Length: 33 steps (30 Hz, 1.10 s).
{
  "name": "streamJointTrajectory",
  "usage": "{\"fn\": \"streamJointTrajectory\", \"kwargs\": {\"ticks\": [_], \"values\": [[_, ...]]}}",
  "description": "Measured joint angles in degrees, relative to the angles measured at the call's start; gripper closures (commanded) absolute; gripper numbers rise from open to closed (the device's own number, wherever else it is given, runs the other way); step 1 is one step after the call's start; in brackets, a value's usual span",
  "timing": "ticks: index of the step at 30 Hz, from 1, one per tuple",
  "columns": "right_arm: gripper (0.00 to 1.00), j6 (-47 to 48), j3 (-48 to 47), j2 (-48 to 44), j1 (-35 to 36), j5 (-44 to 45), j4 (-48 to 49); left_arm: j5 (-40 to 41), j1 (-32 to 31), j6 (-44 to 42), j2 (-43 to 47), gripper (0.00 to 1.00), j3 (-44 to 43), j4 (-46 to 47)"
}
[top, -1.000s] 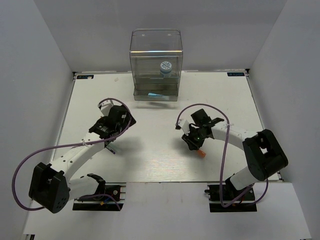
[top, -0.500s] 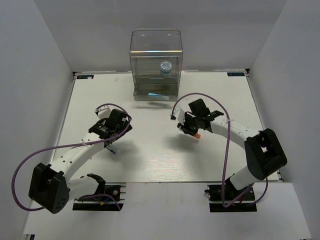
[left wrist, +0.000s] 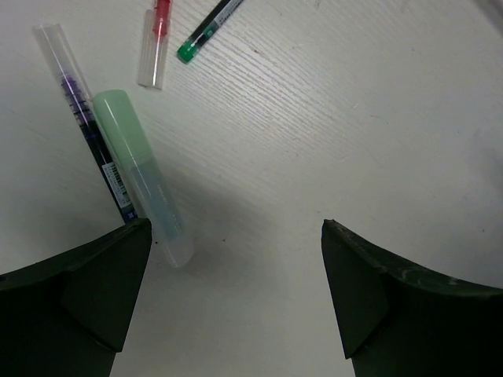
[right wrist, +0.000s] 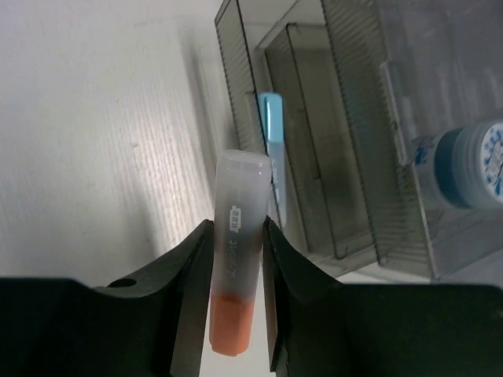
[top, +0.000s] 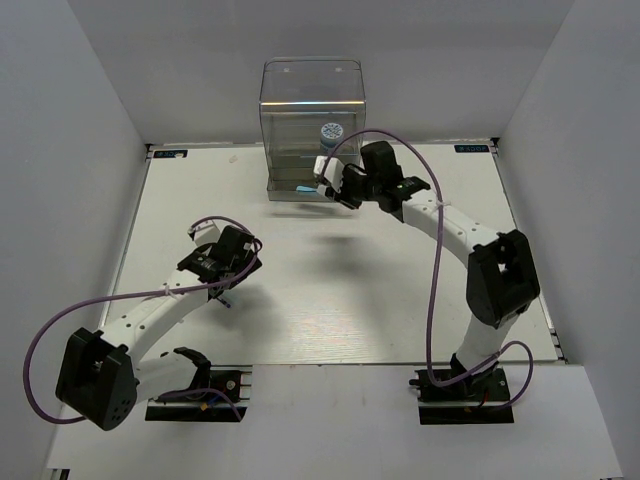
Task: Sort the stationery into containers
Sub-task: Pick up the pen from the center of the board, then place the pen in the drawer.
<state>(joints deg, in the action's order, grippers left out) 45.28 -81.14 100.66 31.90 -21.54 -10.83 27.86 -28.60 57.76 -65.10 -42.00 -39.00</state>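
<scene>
While the left gripper (left wrist: 236, 236) hangs low over the table (left wrist: 377, 118), well in front of the cabinet (top: 312, 100) and off to its left, its fingers (left wrist: 86, 290) are spread wide with nothing between them. Under it, on the bare white surface, lie four loose items. A pale-green-capped tube (left wrist: 135, 169) lies touching a purple pen (left wrist: 78, 118) in a clear barrel, both just beside the gripper's left finger. Farther toward the cabinet lie a red pen (left wrist: 157, 39) and a green-tipped pen (left wrist: 206, 27), close to each other but apart.

The right gripper (right wrist: 237, 236) is raised just in front of the cabinet, at its right front corner. Its fingers (right wrist: 192, 275) pinch the clear orange-capped tube (right wrist: 240, 188) across its lower body. The orange cap points back toward the wrist, and the clear end points at the cabinet.

At the foot of the cabinet a shallow clear drawer (right wrist: 314, 157) sticks out toward the arms. The light-blue-ended tube (right wrist: 273, 118) lies flat in it, just beyond the held tube's clear end. Deeper inside the cabinet, above the stack of drawers and toward its right side, the blue-and-white patterned roll (top: 331, 135) stands behind the clear wall.
</scene>
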Motion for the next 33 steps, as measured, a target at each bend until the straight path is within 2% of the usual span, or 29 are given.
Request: {"fn": "streamJointTrajectory", "kwargs": {"ticks": [12, 19, 22, 25, 26, 27, 30, 33], "values": [[1.0, 4.5, -0.6, 7.6, 0.0, -3.1, 19.8, -0.5, 0.0, 0.4, -0.1, 0.01, 0.4, 0.0], [0.98, 5.1, -0.8, 10.8, -0.1, -3.1, 26.4, -0.2, 0.0, 0.4, -0.7, 0.01, 0.0, -0.4], [0.89, 4.9, -2.4, 12.5, -0.1, -3.1, 27.9, 0.3, 0.0, 1.0, -2.1, 0.01, -0.9, -1.8], [0.67, 4.5, -3.2, 14.3, -0.1, -2.9, 29.0, 0.8, 0.0, 1.9, -3.9, 0.01, -1.9, -3.7], [0.52, 4.3, -3.3, 14.7, -0.1, -2.9, 29.0, 0.9, 0.0, 2.3, -4.5, 0.01, -2.1, -4.2], [0.47, 4.0, -3.3, 15.1, -0.1, -2.9, 28.9, 1.1, 0.0, 2.5, -4.8, 0.01, -2.3, -4.8], [0.36, 3.5, -3.3, 15.5, -0.3, -2.9, 28.4, 1.4, 0.0, 3.4, -5.2, 0.01, -2.6, -6.8], [0.34, 2.8, -3.3, 15.5, -0.6, -3.0, 28.0, 1.6, 0.0, 4.5, -5.4, 0.01, -3.0, -8.0]]}}
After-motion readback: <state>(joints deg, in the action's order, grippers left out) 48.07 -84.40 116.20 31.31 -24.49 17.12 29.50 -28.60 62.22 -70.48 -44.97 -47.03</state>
